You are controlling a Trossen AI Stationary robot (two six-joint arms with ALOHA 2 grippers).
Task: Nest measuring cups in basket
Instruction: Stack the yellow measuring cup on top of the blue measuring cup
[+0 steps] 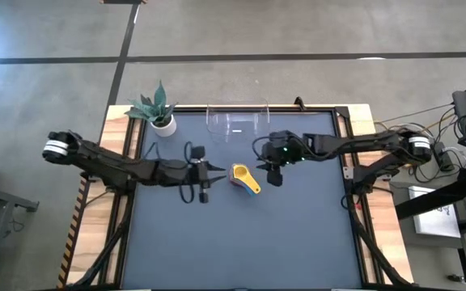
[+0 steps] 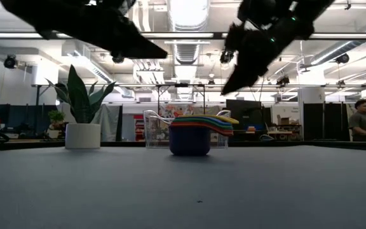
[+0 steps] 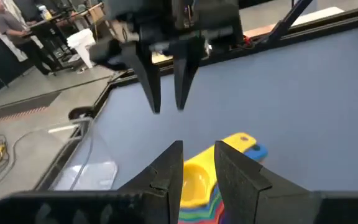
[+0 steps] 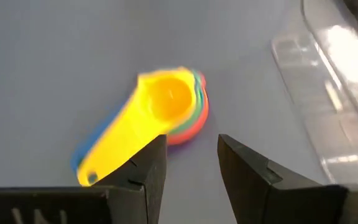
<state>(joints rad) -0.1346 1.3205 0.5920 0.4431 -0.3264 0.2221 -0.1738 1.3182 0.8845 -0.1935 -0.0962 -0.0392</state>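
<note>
My right claw (image 1: 274, 177) open a little, holding nothing, beside stacked measuring cups (image 1: 245, 179), left claw (image 1: 205, 192) open too, basket (image 1: 237, 120) behind

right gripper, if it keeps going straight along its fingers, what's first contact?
Probably the nested measuring cups: the yellow cup's handle sits just ahead of the open right gripper. Depth is unclear; it may pass beside them to the table.

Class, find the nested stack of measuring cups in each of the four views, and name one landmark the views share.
High view: the stack of measuring cups lies mid-table, between the two grippers.
Low view: the stack stands centre, before the basket.
Left wrist view: the stack shows beyond that arm's fingers.
Right wrist view: the stack lies centre-left.
Shared landmark: the clear basket.
</note>
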